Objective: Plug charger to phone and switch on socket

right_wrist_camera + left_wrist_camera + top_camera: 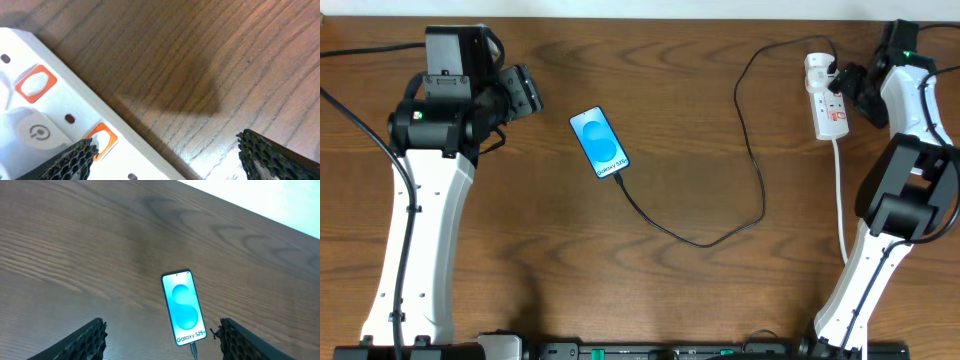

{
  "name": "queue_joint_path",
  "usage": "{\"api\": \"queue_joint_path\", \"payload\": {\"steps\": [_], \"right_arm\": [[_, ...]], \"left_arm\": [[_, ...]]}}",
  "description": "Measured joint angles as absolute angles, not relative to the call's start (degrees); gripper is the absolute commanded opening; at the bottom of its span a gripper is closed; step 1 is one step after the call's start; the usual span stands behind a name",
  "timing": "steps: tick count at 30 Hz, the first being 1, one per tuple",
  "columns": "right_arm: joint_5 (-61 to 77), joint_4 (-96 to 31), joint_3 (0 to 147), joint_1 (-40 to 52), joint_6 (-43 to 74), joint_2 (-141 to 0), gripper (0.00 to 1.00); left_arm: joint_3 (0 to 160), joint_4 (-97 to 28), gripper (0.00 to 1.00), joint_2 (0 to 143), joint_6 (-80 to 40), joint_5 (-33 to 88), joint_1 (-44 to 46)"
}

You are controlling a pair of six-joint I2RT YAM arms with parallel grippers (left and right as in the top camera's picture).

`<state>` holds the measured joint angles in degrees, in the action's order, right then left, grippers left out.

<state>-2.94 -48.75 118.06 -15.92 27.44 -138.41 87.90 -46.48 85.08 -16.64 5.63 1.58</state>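
black ribbed fingers of the right gripper fill the lower corners of the right wrist view, spread wide with nothing between them. one hangs over the edge of the socket, the other over bare wood; whether either touches the strip cannot be told. two orange-red switches show on the socket's white face, with a round power symbol between them.

from overhead the socket lies near the far right corner of the table, its white cord running from its near end toward the robot's side, past the right arm.

the left gripper hangs above the wood with its jaws wide apart and empty. it sits off to the left of the phone, well clear of it.

the phone lies flat, left of the table's centre, its blue-cyan screen up and slightly turned. the charger has its connector tip seated at the phone's "galaxy" end. its thin black cable swings toward the near side, then loops up through the middle to the socket's far end, where the gripper partly hides it.
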Motion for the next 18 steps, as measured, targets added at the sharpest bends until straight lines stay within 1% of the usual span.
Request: {"api": "queue_joint_path", "payload": {"steps": [18], "right_arm": [[1.10,-53.60,122.63,-17.19,26.09,-140.00,0.91]], "left_arm": [[87.90,-46.48,0.73,85.08,-16.64,5.61,1.58]]}}
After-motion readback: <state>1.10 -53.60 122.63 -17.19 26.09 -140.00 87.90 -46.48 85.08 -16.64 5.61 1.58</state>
